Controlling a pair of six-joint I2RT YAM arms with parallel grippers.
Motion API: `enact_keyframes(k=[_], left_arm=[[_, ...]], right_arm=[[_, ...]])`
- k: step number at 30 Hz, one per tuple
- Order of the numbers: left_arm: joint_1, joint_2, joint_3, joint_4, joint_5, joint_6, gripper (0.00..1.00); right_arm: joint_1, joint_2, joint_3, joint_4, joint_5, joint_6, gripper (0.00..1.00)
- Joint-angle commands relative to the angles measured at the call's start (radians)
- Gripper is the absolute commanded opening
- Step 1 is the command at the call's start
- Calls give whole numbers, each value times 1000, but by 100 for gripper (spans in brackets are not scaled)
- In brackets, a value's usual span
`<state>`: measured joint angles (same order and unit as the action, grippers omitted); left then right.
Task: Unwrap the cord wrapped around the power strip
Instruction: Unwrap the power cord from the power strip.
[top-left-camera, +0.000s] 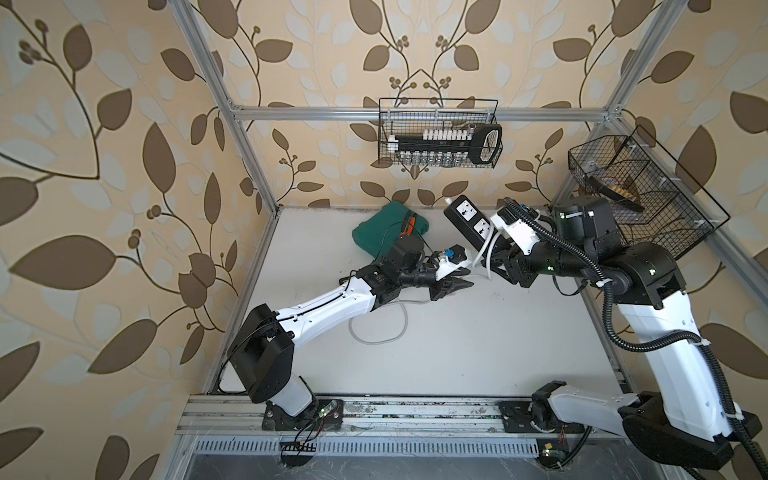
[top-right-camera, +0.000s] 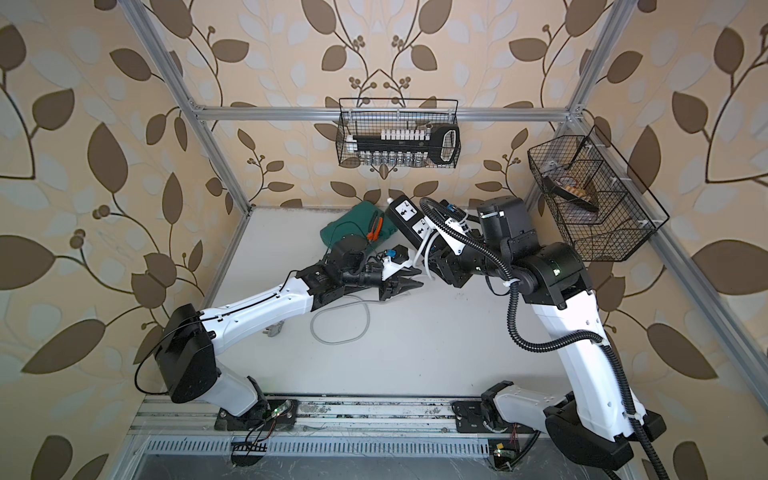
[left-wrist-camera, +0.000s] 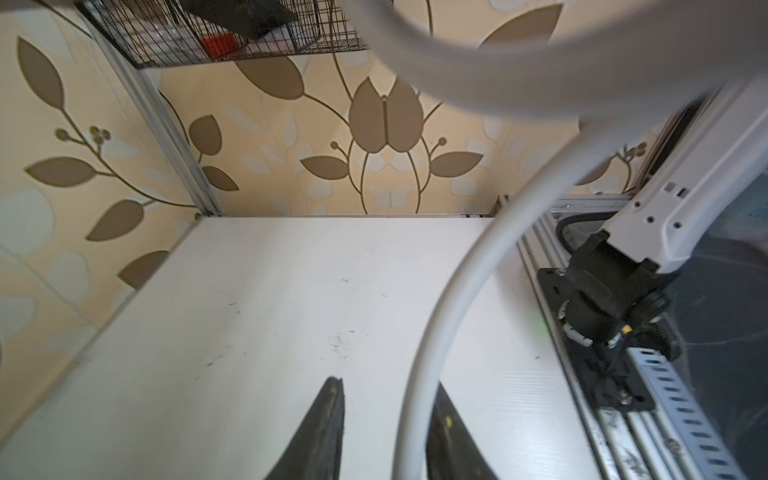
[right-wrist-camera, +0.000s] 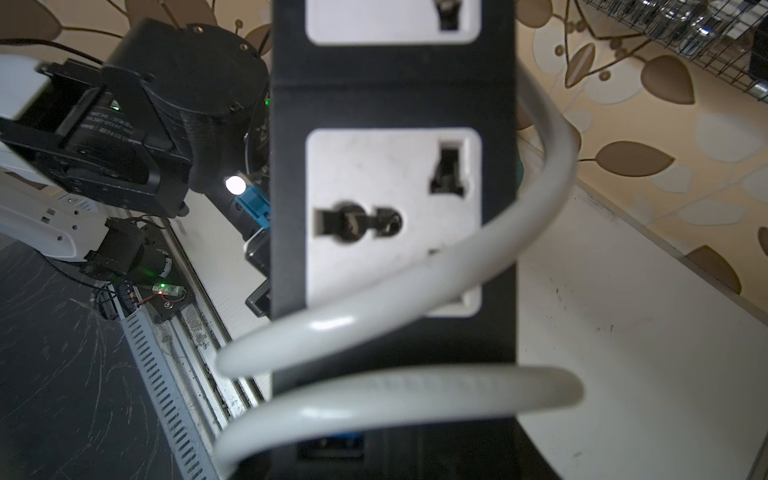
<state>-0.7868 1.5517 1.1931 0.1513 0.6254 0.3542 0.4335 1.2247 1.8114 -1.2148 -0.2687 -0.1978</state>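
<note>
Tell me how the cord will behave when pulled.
Probably floppy: the cord curves loosely round the power strip. Likely a little springy too, since its slack lies in a round loop on the table.

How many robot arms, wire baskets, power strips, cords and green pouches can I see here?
Robot arms: 2
Wire baskets: 2
Power strip: 1
Cord: 1
Green pouch: 1
Total: 7

Beyond my left claw (top-left-camera: 467, 277), slightly to its left, a green pouch (top-left-camera: 376, 235) carries orange-handled pliers (top-left-camera: 409, 225). Farther back, a wire basket (top-left-camera: 438, 100) of sockets hangs on the wall; a second basket (top-left-camera: 673, 237) hangs far right.
</note>
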Motion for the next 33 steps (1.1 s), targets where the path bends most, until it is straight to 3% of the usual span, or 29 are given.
enact_keyframes(k=[1,6,14,24,27,33], left_arm=[[-8,-19,20,40,-14,2,16],[-8,-77,1,-11,-22,30,2],[-9,-232,-8,-136,-12,19,0],[-1,-337,65,-310,-165,43,0],[26,-310,112,-320,-240,-25,0],[112,-222,189,-334,-257,-186,0]], right_arm=[[-2,-14,22,42,8,9,0],[-4,-31,-13,55,127,5,0],[-11,-44,-215,50,218,-69,0],[-29,-107,-431,57,101,-106,0],[-28,-129,-446,49,38,-103,0],[-32,-156,-449,24,-39,-76,0]])
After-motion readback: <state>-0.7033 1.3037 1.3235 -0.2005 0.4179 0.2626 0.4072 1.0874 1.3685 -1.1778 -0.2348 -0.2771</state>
